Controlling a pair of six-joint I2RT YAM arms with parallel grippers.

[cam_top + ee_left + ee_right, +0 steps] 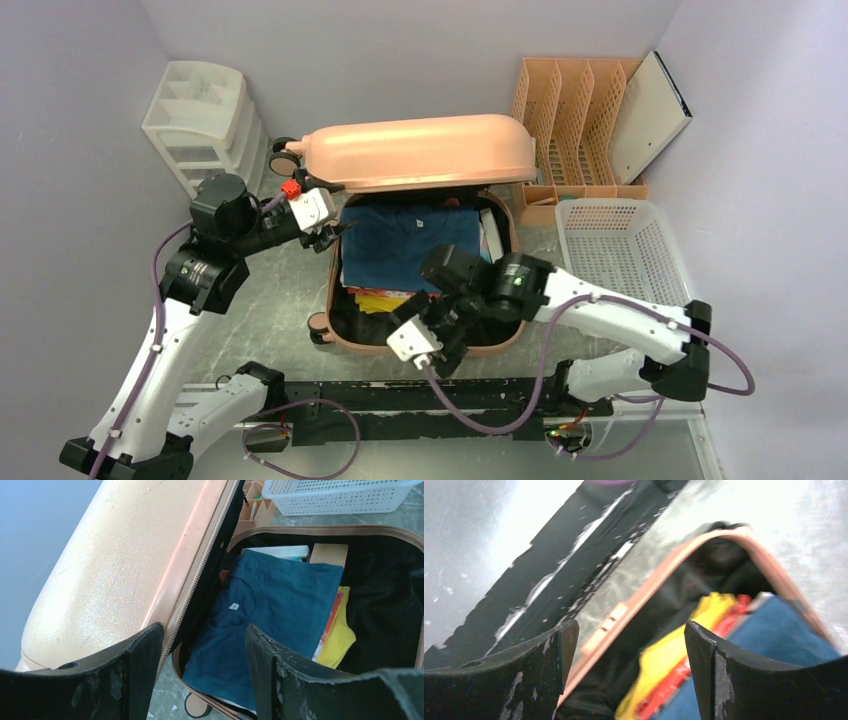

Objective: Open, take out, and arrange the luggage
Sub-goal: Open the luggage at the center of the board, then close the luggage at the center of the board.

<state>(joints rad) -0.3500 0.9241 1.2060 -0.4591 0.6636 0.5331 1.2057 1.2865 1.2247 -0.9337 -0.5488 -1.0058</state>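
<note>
One luggage (420,150), one blue shirt (405,250), one white basket (620,250).

Your suitcase (410,152) is salmon-pink with a faint glitter on the shell, and its lining is black. Inside, the shirt (405,245) is teal-blue with a small white label. At the shirt's 6 o'clock there is a yellow cloth (340,635) edged by something red-orange. The counter (280,300) is marbled grey-green. At the suitcase's 3 o'clock the basket (620,250) is white mesh. At 1 o'clock the file rack (565,100) is orange-tan and slotted. At 10 o'clock the drawers (205,115) are white. The left tool (205,630) and right tool (631,625) are black with pale scuffs.
</note>
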